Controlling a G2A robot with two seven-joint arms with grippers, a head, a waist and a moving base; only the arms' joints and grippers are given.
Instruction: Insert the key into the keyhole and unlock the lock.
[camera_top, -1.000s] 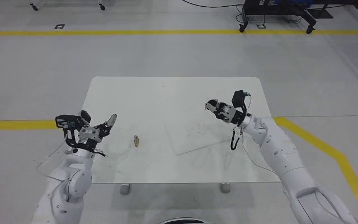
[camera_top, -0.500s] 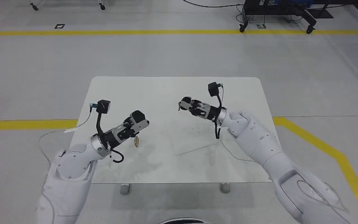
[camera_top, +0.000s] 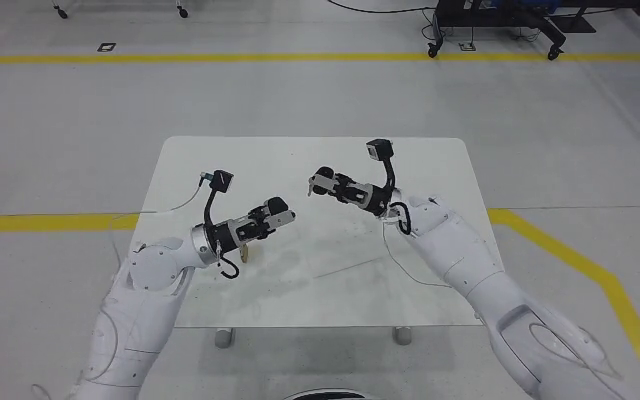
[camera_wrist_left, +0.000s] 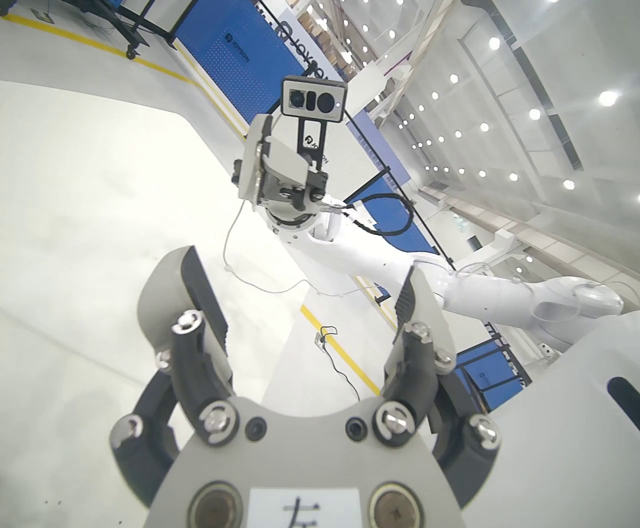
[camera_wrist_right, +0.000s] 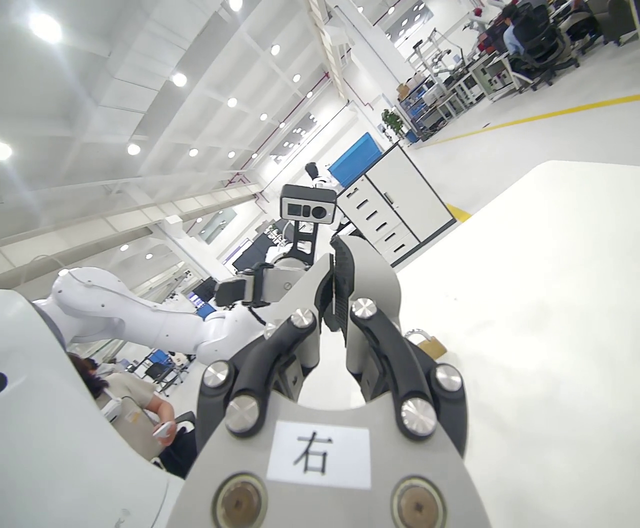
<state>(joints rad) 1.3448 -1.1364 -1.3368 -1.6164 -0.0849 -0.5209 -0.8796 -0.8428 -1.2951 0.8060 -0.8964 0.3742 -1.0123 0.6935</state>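
**benchwatcher:** Big bright hall, grey floor with yellow lines, and a white rounded-corner table (camera_top: 420, 290) in the middle. Both arms are held up over it, tips pointing at each other. Anyone got eyes on the lock?

**torque_tom:** Yep, the small brass padlock with a silver shackle (camera_wrist_right: 431, 346) is lying flat on the tabletop, towards the front on the left side. From above it's just peeking out (camera_top: 244, 257) beside the left forearm, and nothing's touching it.

**benchwatcher:** And the left gripper (camera_wrist_left: 302, 265)?

**torque_tom:** Wide apart, ribbed black pads facing each other with nothing between them. It hangs in the air above the table (camera_top: 283, 212), past the padlock and well off the surface.

**benchwatcher:** Right gripper (camera_wrist_right: 337, 250) looks different.

**torque_tom:** Pressed tight, pads face to face. It's near the table's middle (camera_top: 318, 183), close to the left one but not touching. There's a thin sliver in the seam, but I honestly can't tell if that's the key.
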